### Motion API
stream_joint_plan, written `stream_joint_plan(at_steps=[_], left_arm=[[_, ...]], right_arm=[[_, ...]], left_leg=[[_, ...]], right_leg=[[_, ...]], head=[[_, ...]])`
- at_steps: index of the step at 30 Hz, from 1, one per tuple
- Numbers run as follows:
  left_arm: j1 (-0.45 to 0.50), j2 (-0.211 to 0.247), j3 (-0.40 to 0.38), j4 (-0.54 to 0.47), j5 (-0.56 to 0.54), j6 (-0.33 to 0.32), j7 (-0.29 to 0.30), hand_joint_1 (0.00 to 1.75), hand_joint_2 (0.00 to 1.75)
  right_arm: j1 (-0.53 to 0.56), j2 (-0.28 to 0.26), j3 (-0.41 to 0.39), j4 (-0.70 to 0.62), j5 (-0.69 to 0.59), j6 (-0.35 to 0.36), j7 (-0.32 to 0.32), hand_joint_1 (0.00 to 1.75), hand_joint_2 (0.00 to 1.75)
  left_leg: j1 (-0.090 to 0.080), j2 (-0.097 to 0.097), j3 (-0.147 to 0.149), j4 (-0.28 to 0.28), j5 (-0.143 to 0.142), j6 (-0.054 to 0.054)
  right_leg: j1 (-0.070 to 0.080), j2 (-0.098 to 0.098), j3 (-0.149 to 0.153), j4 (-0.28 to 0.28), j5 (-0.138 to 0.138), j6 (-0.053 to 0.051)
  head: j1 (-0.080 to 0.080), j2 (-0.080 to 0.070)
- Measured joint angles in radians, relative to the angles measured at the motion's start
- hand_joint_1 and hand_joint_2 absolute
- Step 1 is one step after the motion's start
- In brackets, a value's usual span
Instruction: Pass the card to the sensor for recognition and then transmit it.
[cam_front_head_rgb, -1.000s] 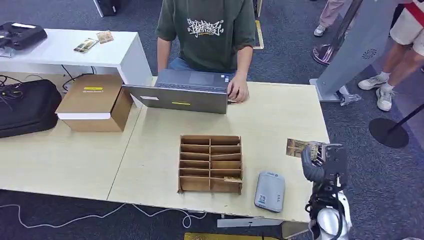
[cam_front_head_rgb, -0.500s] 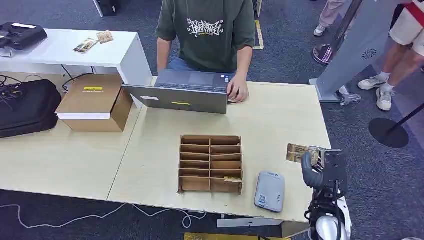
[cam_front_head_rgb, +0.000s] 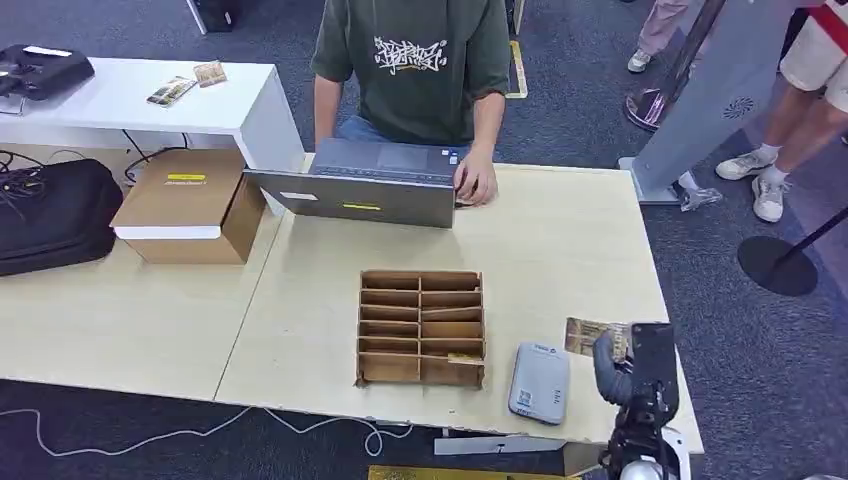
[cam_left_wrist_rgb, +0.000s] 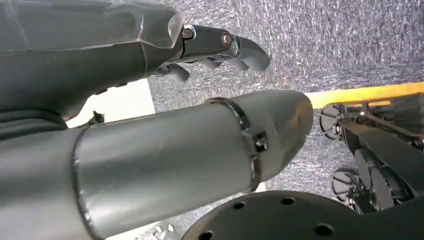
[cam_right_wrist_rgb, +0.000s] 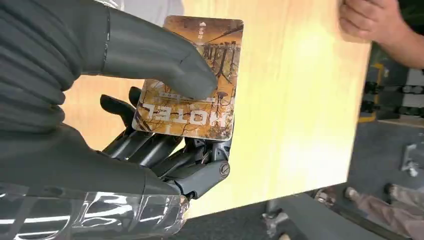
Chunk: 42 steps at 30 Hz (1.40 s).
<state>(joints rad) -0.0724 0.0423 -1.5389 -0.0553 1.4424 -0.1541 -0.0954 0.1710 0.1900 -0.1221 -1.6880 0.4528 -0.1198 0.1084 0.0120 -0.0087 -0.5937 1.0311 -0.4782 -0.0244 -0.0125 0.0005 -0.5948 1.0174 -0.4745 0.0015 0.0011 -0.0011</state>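
Note:
My right hand (cam_front_head_rgb: 622, 362) holds a brown hotel card (cam_front_head_rgb: 590, 336) above the table's near right corner, just right of the grey card sensor (cam_front_head_rgb: 539, 382). In the right wrist view the thumb (cam_right_wrist_rgb: 165, 60) presses the card (cam_right_wrist_rgb: 200, 95) against the dark fingers (cam_right_wrist_rgb: 165, 150) beneath it, with the printed side facing the camera. The sensor lies flat near the front edge of the table, apart from the card. My left hand (cam_left_wrist_rgb: 220, 47) hangs over dark carpet with its fingers open and nothing in them.
A cardboard slotted organizer (cam_front_head_rgb: 421, 327) stands left of the sensor. A person in a green shirt (cam_front_head_rgb: 415, 60) works at a laptop (cam_front_head_rgb: 365, 185) on the far side of the table. A cardboard box (cam_front_head_rgb: 190, 205) and a black bag (cam_front_head_rgb: 55, 212) lie at the left. A grey kiosk (cam_front_head_rgb: 705, 100) stands at the far right.
My right hand has carried the card toward the table's front edge, closer to the sensor. Everything else stays put.

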Motion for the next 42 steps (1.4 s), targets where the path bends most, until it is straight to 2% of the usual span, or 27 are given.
stream_joint_plan(at_steps=[4, 11, 24, 32, 42], left_arm=[[0.000, 0.000, 0.000, 0.000, 0.006, -0.001, -0.001, 0.00, 0.00], [0.001, 0.000, 0.000, 0.000, 0.013, -0.001, -0.001, 0.00, 0.00], [0.005, -0.003, 0.000, 0.006, 0.029, -0.013, 0.002, 0.00, 0.00], [0.005, 0.005, 0.000, 0.006, 0.030, -0.012, 0.003, 0.00, 0.00], [0.005, 0.010, 0.000, 0.006, 0.033, -0.010, 0.003, 0.00, 0.00]], right_arm=[[0.020, 0.014, 0.007, 0.006, 0.031, 0.026, 0.032, 1.75, 1.75], [0.042, 0.022, 0.017, 0.011, 0.043, 0.036, 0.042, 1.75, 1.75], [0.051, 0.023, 0.065, 0.036, 0.105, 0.109, 0.093, 1.75, 1.75], [0.048, 0.009, 0.090, 0.075, 0.134, 0.182, 0.143, 1.75, 1.75], [0.030, -0.006, 0.100, 0.113, 0.135, 0.196, 0.153, 1.75, 1.75]], left_leg=[[0.000, 0.000, 0.000, 0.000, 0.000, 0.000], [0.000, 0.000, 0.000, 0.000, 0.000, 0.000], [0.000, 0.000, 0.000, 0.000, 0.000, 0.000], [0.000, 0.000, 0.000, 0.000, 0.000, 0.000], [0.000, 0.000, 0.001, 0.000, 0.000, 0.000]], right_leg=[[0.000, 0.000, 0.000, 0.000, 0.000, 0.000], [0.000, 0.000, 0.000, 0.000, 0.000, 0.000], [0.000, 0.000, 0.000, 0.000, 0.000, 0.000], [0.000, 0.000, 0.000, 0.000, 0.000, 0.000], [0.000, 0.000, 0.001, 0.000, 0.000, 0.000]], head=[[0.000, 0.000], [0.000, 0.000], [0.000, 0.000], [0.000, 0.000], [0.000, 0.000]])
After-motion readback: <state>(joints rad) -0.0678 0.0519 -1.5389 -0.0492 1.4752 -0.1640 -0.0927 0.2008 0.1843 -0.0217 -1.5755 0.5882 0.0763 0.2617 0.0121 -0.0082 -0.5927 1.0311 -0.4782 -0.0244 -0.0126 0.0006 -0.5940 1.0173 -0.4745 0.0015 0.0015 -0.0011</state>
